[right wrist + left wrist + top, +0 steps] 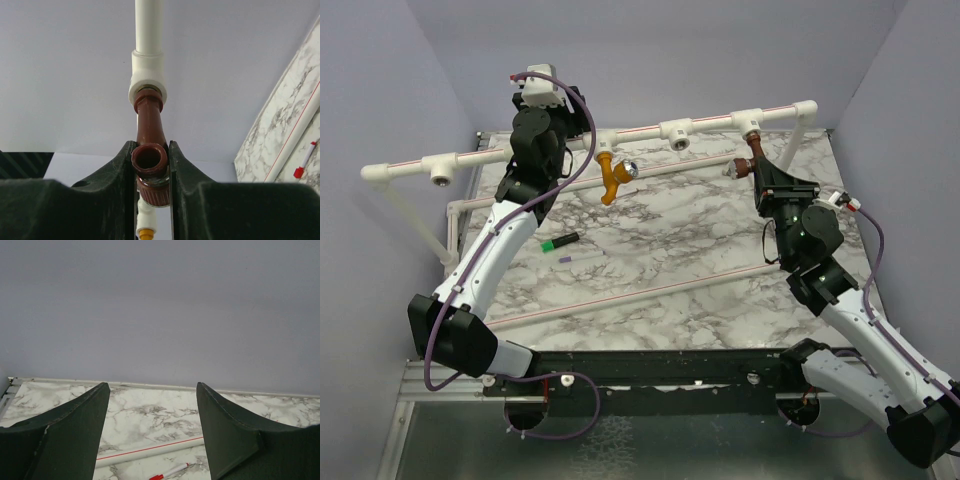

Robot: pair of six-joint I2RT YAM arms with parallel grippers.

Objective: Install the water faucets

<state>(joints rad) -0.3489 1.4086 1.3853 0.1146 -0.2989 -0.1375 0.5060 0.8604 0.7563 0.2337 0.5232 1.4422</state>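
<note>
While the green marker pen [560, 241] lies idle on the marble counter [680, 240] nearest me, my right pincer [151, 152] pinches the reddish-brown faucet [149, 117], apparently to twist its stem into a white T-fitting [147, 70]. Farther along the pipe rail [710, 122], the orange-yellow faucet [609, 180] hangs mounted. Beyond it, my left pincer [151, 387] is spread, holding nothing.

No writing, label or number can be read anywhere: not on the white pipes [715, 121], the green marker pen [560, 241] or the brown faucet [149, 120].
</note>
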